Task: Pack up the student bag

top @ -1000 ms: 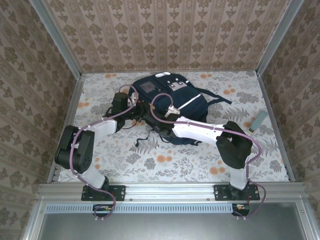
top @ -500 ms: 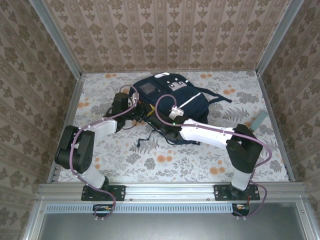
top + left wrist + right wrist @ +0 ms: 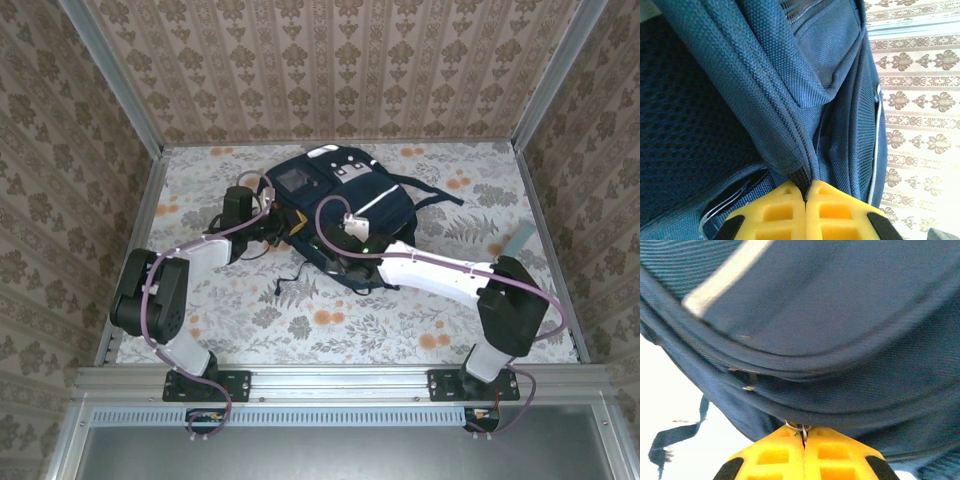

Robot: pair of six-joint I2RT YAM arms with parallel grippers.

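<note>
Right jaws have shut on the large navy blue fabric backpack's (image 3: 352,205) small metal ring (image 3: 799,428); left jaws pinch its zip seam (image 3: 799,167)

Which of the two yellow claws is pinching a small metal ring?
The right gripper: a metal ring sits between its shut tips. The left gripper pinches a seam of the backpack.

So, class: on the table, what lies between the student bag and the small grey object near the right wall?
Only bare floral tablecloth lies between the student bag and the grey object. The top external view shows this.
</note>
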